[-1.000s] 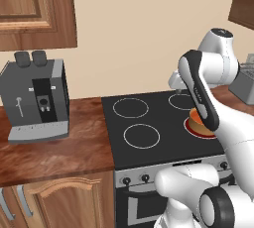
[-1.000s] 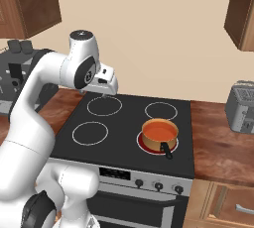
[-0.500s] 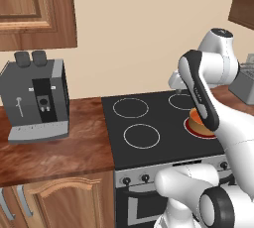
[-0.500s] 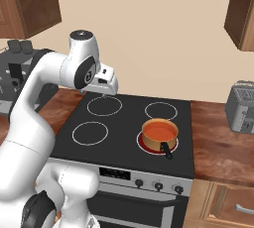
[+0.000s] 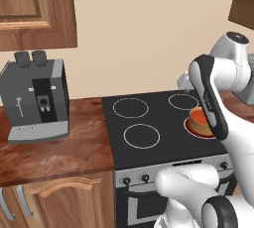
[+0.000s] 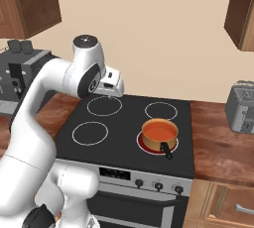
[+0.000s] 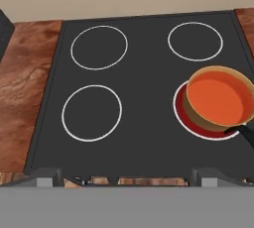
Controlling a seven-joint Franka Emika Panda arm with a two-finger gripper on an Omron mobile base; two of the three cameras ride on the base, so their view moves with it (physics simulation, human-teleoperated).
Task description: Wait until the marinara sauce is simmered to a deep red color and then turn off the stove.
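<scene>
The stove (image 6: 124,138) sat between two stretches of brown counter (image 5: 49,155), its black glass top marked with four white-ringed burners. On the front right burner, which glowed red under it, stood a small copper-tan saucepan (image 6: 159,135) with its thin dark handle pointing toward the front edge. The marinara sauce (image 7: 217,98) filled the pan with a smooth orange-red surface.

The hand (image 6: 110,84) hung high above the front middle of the cooktop, its fingers spread wide apart and holding nothing. The saucepan lay well apart from it, below and to the right; in the hand view the pan appeared at the right, while the two finger tips (image 7: 47,176) stood far from one another at the bottom edge.

Small black knobs (image 6: 158,186) ran along the silver front panel. A grey coffee machine (image 5: 34,98) stood on the counter to the left of the stove, and a grey toaster (image 6: 240,105) on the counter to its right.
</scene>
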